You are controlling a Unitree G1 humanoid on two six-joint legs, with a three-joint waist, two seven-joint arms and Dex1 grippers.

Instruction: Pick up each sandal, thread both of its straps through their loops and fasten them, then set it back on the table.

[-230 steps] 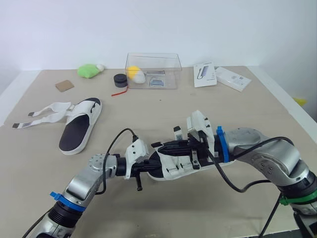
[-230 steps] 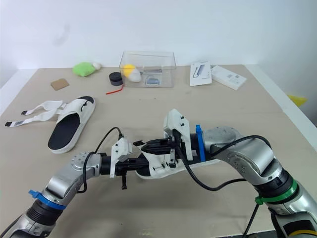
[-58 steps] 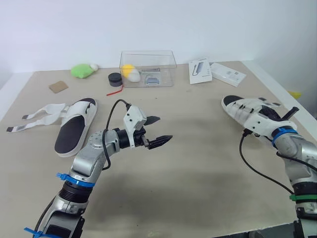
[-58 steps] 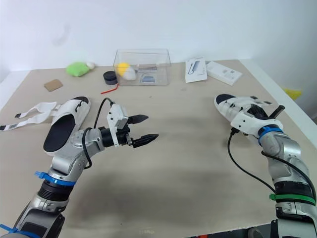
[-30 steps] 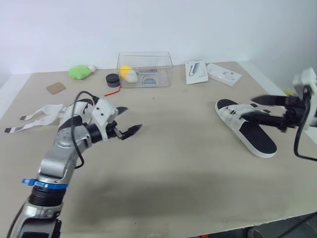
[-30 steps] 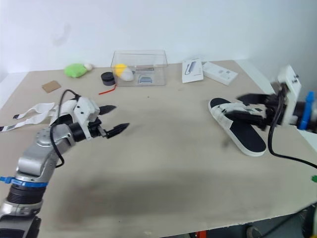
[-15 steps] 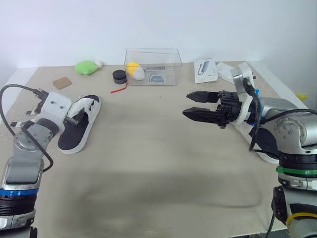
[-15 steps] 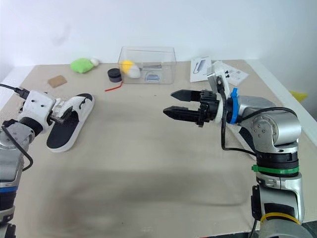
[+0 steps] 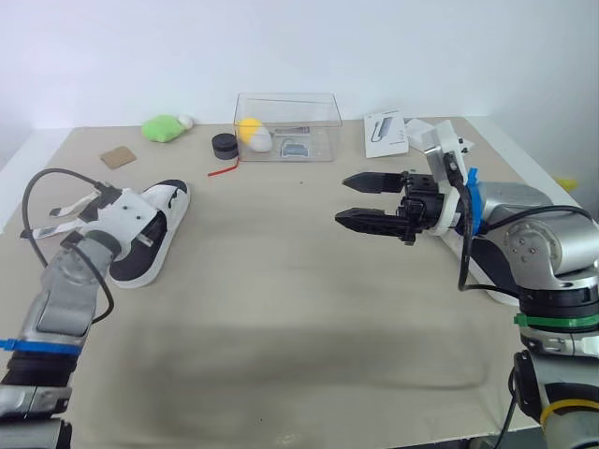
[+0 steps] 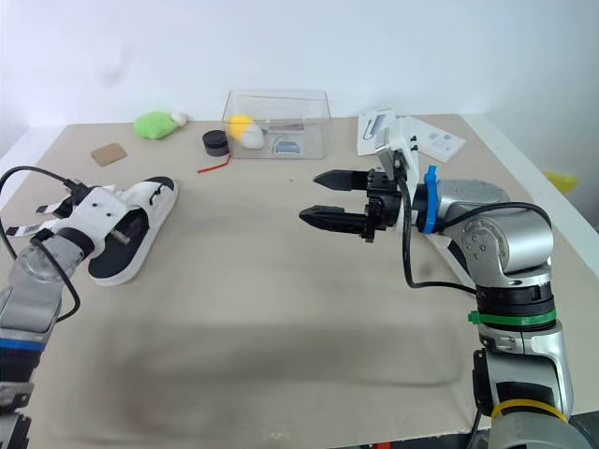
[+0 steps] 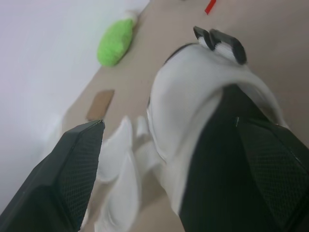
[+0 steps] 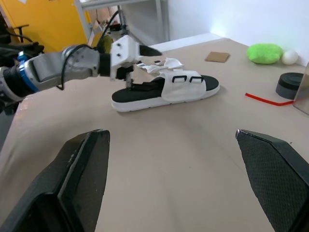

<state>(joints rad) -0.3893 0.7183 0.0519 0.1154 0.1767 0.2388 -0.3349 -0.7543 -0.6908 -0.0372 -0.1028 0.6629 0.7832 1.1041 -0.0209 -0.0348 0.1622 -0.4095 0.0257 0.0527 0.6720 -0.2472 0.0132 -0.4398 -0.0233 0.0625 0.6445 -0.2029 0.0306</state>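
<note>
Swung my left fingers [image 11: 72,169] to the unfastened sandal [image 9: 131,265] at 9 o'clock, apart, astride it. Right fingers [image 9: 370,221] apart, empty, above mid-surface [image 9: 281,309]. Grab looked next.

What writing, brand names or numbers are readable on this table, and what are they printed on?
No text here can be read.
White package: a picture and some print, too small to read.
White leaflet beside it: dark marks, too small to read.
Card inside the clear box: printed, too blurred to read.
Sandal: no lettering visible.
</note>
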